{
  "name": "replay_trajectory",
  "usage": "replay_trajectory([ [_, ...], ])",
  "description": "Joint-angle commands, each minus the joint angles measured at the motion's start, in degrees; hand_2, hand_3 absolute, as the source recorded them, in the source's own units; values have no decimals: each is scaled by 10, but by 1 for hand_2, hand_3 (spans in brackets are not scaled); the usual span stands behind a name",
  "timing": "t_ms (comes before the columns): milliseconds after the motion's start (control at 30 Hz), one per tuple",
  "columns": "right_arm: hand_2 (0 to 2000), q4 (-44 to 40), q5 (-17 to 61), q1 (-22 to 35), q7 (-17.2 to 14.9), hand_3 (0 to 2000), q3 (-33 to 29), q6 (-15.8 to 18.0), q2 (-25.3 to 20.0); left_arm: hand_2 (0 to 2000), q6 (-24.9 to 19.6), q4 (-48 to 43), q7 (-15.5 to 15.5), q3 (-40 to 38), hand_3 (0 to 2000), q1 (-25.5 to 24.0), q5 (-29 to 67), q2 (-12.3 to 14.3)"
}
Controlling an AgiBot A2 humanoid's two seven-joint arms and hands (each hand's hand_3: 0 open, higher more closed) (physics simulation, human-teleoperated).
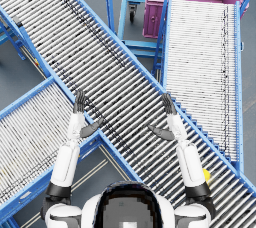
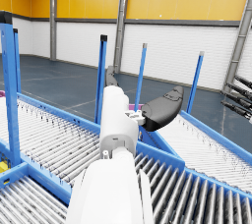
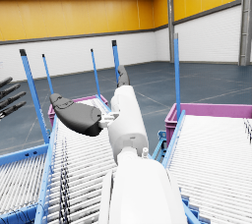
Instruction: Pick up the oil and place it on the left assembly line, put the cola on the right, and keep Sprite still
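Head view: L hand [image 1: 80, 118] and R hand [image 1: 170, 120] both released, fingers spread, over centre conveyor [image 1: 115, 72]. No bottle clearly visible. Judged pre-pick; next needs oil in reach, then grasp.

Both arms are smooth white shells, left arm [image 1: 65, 164] and right arm [image 1: 189, 164] alike. A black band [image 1: 59, 190] rings each near the elbow. Left hand [image 1: 81, 116] and right hand [image 1: 171, 119] carry dark grey fingers [image 1: 79, 102]. A small white stud [image 2: 105, 154] sits on the forearm casing.
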Motion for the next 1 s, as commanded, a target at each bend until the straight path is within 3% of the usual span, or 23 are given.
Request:
replay_trajectory([
  [33, 0, 0, 0, 0, 0, 0, 0, 0, 0, 0, 0, 0, 0, 0, 0, 0, 0, 0],
  [233, 0, -9, 0, 1, 0, 0, 17, 0, -1, 0, 0, 9, 0, 17, 0, 1, 0, 1],
  [367, 0, 32, 0, 33, 43, 0, -15, -42, -25, 0, -43, -6, -42, -29, 0, 37, 0, 25],
  [600, 0, 53, 0, 57, 56, 0, -85, -56, -41, 0, -56, -27, -56, -90, 0, 64, 0, 41],
  [800, 0, 75, 145, 80, 58, 0, -105, -57, -52, 0, -58, -58, -57, -134, 0, 83, 145, 48],
  [1000, 0, 80, 186, 83, 58, 0, -139, -57, -56, 0, -58, -59, -58, -163, 0, 86, 185, 51],
])
